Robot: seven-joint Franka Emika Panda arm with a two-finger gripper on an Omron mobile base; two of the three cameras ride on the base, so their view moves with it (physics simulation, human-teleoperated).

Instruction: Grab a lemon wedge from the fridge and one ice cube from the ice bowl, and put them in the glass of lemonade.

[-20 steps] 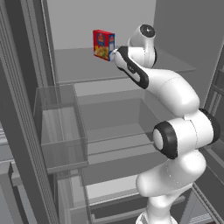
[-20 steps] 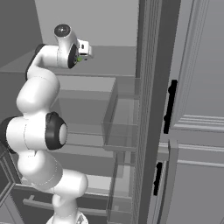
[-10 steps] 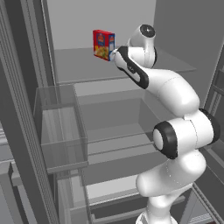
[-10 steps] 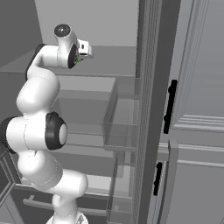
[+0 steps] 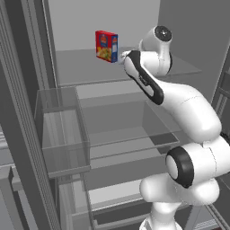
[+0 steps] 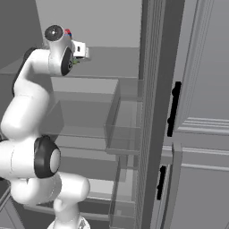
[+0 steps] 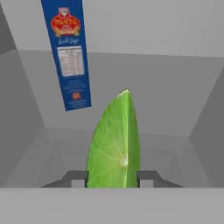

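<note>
Claw (image 7: 112,178) now clamped on lemon wedge (image 7: 114,142), arm moved since before.

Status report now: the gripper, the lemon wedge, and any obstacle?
Gripper shut on lemon wedge, inside open fridge. Pasta box stands behind on shelf, apart from wedge. Nothing blocks the way out.

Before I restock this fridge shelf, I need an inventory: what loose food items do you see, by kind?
Lemon wedge, held between the hand's fingers: 1
Pasta box, upright on the shelf: 1
Total: 2
</note>
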